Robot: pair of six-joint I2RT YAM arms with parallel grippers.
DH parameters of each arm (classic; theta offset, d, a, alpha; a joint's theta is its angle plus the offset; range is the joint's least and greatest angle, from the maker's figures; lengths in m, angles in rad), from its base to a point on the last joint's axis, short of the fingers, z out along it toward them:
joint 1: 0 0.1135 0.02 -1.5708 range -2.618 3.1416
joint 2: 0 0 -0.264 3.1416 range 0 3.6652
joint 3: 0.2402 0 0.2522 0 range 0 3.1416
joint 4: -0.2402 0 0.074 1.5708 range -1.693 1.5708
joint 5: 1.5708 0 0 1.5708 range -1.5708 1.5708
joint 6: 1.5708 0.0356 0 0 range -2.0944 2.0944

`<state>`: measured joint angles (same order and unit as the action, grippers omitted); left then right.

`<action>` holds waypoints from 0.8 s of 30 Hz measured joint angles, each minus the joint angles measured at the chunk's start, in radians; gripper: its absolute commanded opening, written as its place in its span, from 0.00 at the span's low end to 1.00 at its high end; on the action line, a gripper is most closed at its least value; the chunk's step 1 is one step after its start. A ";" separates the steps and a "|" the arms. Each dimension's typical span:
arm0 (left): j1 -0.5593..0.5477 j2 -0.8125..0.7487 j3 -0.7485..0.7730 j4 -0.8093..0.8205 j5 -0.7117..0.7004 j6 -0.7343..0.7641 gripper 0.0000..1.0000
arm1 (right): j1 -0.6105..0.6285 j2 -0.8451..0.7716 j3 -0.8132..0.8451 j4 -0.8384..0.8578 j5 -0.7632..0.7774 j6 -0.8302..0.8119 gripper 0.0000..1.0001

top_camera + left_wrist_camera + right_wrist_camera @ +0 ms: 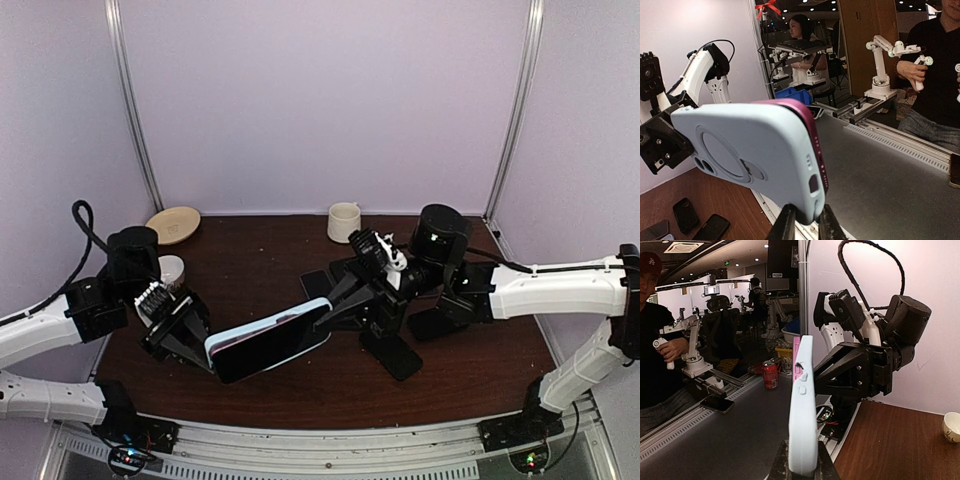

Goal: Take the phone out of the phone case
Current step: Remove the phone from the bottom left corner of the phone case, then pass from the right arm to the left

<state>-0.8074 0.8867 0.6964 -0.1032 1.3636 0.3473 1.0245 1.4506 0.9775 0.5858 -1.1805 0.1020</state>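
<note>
Blue phone case (740, 145) (held aloft) contains phone (268, 352).

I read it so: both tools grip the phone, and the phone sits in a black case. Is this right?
Not quite. The case is light blue, not black, as the left wrist view shows. The left tool and the right tool do both grip the phone inside it.

A robotics lab is shown: beyond the booth wall (700, 20), further robot arms (879, 60) are mounted on benches (867, 106), attended by people (935, 65).
</note>
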 measured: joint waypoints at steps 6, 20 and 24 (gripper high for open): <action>-0.002 -0.029 0.000 -0.007 -0.112 0.048 0.40 | 0.008 -0.068 0.000 -0.153 0.087 -0.115 0.00; -0.002 -0.148 -0.032 0.100 -0.786 0.140 0.43 | 0.018 -0.397 -0.117 -0.423 0.512 -0.364 0.00; -0.001 -0.170 -0.046 0.113 -0.867 0.160 0.43 | 0.019 -0.427 -0.144 -0.436 0.644 -0.405 0.00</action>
<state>-0.8085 0.7170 0.6506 0.0101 0.4961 0.5076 1.0431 1.0237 0.8337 0.1493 -0.5365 -0.3027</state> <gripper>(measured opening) 0.430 0.064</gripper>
